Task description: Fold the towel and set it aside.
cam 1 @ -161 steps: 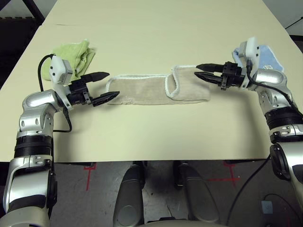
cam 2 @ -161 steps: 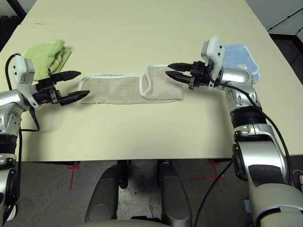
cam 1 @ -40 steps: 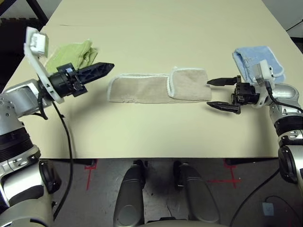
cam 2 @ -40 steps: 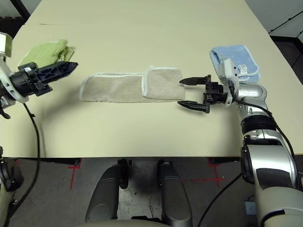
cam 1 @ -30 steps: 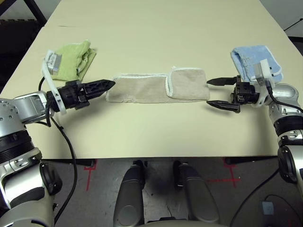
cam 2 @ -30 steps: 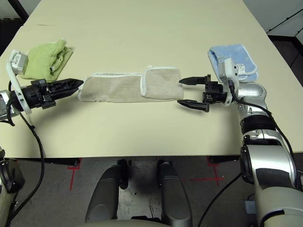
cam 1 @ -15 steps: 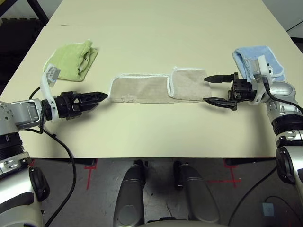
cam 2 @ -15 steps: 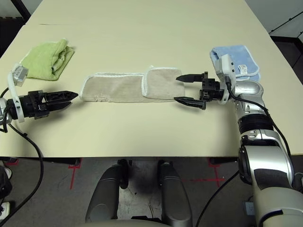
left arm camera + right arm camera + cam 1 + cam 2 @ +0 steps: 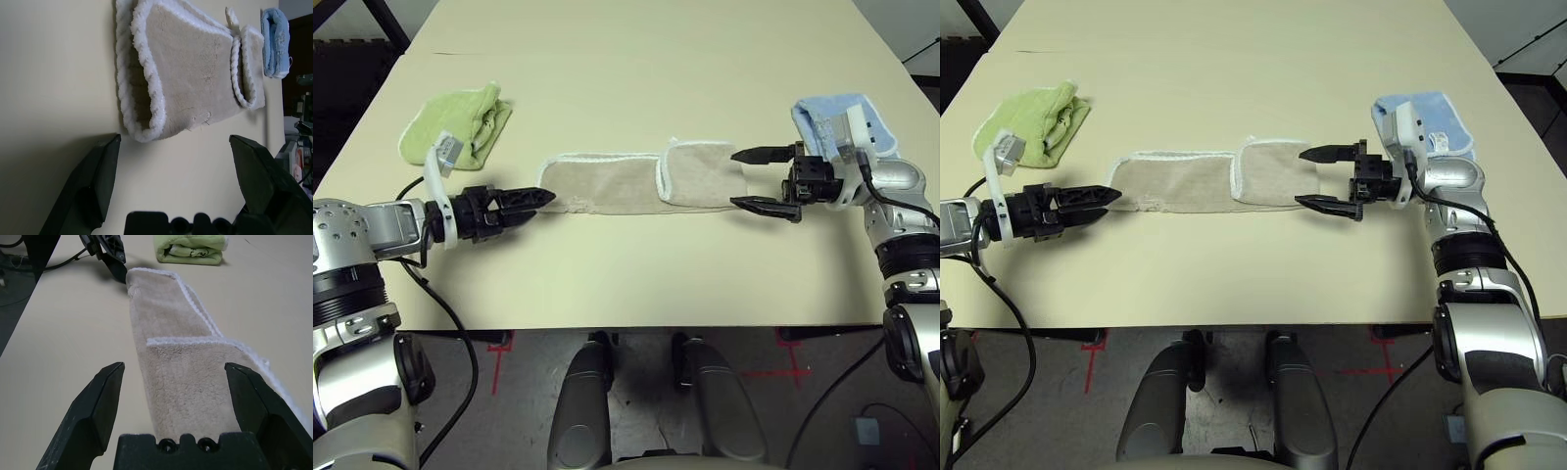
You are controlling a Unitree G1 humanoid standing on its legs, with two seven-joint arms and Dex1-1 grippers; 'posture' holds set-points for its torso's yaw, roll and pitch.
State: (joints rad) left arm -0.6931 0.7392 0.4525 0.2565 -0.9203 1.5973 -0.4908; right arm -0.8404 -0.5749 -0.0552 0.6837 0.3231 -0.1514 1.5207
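Observation:
The towel [image 9: 607, 182] is a beige strip with white edging, lying lengthwise across the table's middle, its right third folded back over itself [image 9: 700, 174]. My left gripper [image 9: 546, 199] sits low at the towel's left end. In the left wrist view it [image 9: 174, 139] stands open, with the rolled end of the towel [image 9: 195, 83] just ahead of the fingers. My right gripper [image 9: 736, 178] is open, one finger on either side of the folded right end. In the right wrist view the towel [image 9: 181, 377] lies between the fingers.
A lime-green towel [image 9: 455, 122] lies bunched at the back left, behind my left arm. A folded light blue towel [image 9: 832, 117] lies at the right, just behind my right wrist. The table's front edge [image 9: 636, 328] runs close below both arms.
My left gripper has moved right, up to the towel's left end. My right gripper has opened, so its fingers now straddle the folded right end. The towel has not moved.

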